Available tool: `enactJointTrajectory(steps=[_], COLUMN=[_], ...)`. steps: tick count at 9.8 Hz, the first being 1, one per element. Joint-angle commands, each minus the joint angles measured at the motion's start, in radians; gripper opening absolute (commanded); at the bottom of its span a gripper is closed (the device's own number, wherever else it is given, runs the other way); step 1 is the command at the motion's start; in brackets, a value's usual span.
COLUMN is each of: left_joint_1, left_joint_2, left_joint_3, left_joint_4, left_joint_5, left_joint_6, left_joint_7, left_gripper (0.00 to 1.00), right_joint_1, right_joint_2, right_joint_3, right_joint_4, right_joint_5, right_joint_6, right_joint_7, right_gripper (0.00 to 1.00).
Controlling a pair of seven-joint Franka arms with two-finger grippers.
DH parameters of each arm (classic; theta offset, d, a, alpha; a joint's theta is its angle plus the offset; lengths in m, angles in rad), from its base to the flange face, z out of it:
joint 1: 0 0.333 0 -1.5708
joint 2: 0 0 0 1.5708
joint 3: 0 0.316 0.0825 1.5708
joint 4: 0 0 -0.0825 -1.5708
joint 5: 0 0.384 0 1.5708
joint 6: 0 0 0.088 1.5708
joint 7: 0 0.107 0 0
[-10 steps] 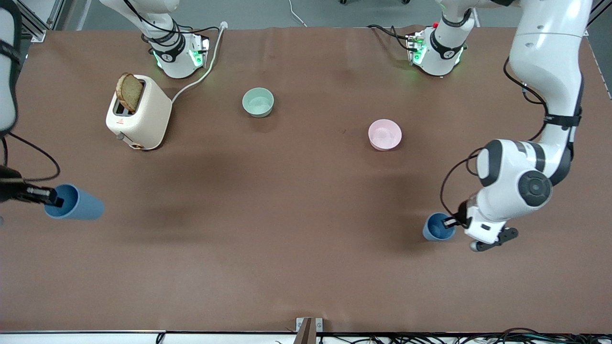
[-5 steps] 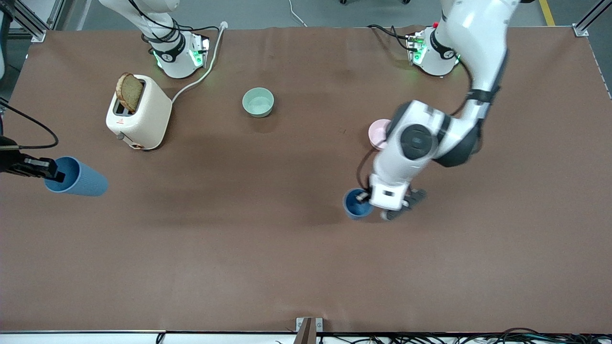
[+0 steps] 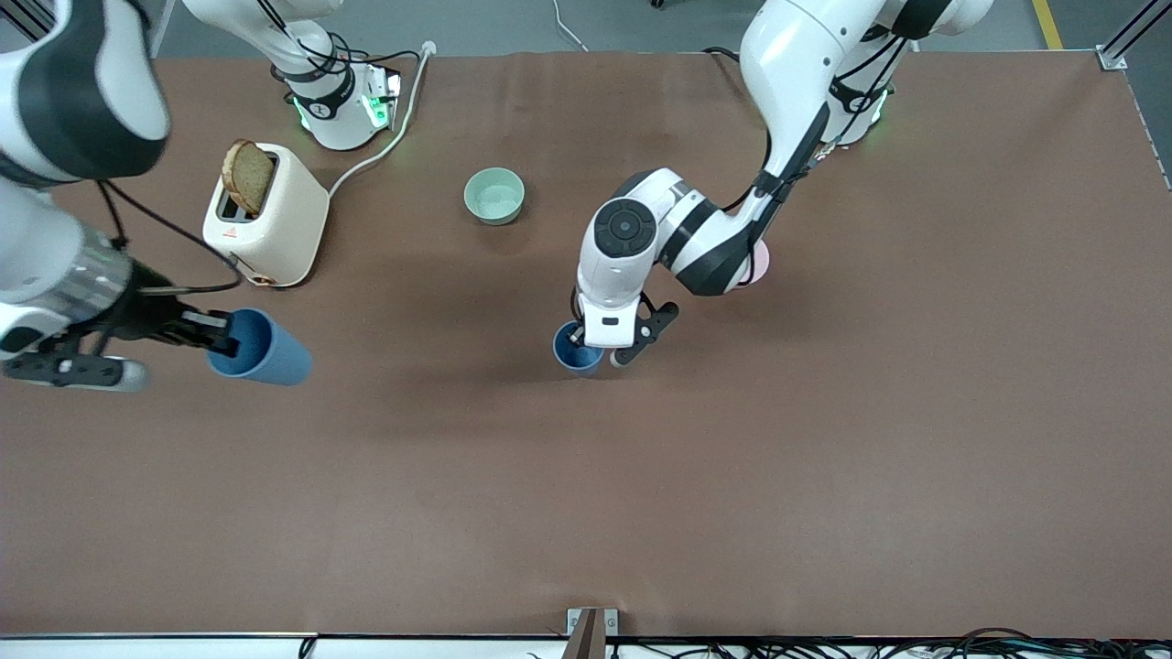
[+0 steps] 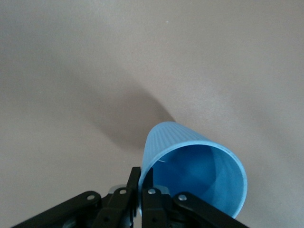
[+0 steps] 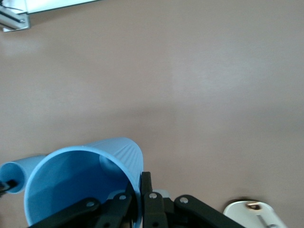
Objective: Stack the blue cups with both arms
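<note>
My left gripper (image 3: 580,340) is shut on the rim of one blue cup (image 3: 569,355) and holds it upright over the middle of the table. In the left wrist view, the fingers (image 4: 134,183) pinch that cup's wall (image 4: 190,156). My right gripper (image 3: 224,346) is shut on the rim of the second blue cup (image 3: 270,352), held upright, high over the table by the toaster. In the right wrist view, this cup (image 5: 80,180) is pinched at its rim, and the other cup (image 5: 13,175) shows farther off.
A cream toaster (image 3: 275,220) with a slice of bread (image 3: 247,174) stands near the right arm's base. A mint-green bowl (image 3: 494,195) sits toward the robots' side. A pink bowl (image 3: 760,267) is mostly hidden under the left arm.
My left gripper has carried its cup from the left arm's end to the table's middle. My right gripper has carried its cup inward from the table's edge toward the middle.
</note>
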Motion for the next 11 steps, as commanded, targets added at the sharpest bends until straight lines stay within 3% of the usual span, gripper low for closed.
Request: enactJointTrajectory(steps=[1, 2, 3, 7, 11], left_joint_1=[0.007, 0.008, 0.007, 0.055, 0.296], left_joint_2=[0.055, 0.046, 0.031, -0.211, -0.440], left_joint_3=[0.008, 0.010, 0.011, 0.013, 0.016], left_joint_4=[0.020, 0.022, 0.022, 0.022, 0.025], left_joint_5=[0.019, 0.020, 0.040, 0.043, 0.048], left_joint_6=[0.012, 0.012, 0.007, -0.187, -0.399], left_joint_7=[0.014, 0.047, 0.060, 0.101, 0.502], left_gripper=[0.25, 0.94, 1.00, 1.00, 1.00], right_joint_1=[0.097, 0.129, 0.166, 0.351, 0.454], right_joint_2=[0.022, 0.039, 0.059, 0.166, 0.223], right_joint_3=[-0.007, -0.007, -0.009, -0.009, -0.009], right_joint_4=[-0.011, -0.011, -0.013, -0.011, -0.008], right_joint_5=[0.003, 0.003, 0.004, -0.008, 0.000], right_joint_6=[0.059, 0.077, 0.099, 0.215, 0.255], right_joint_7=[0.142, 0.173, 0.199, 0.399, 0.477], right_gripper=[0.01, 0.01, 0.01, 0.01, 0.01])
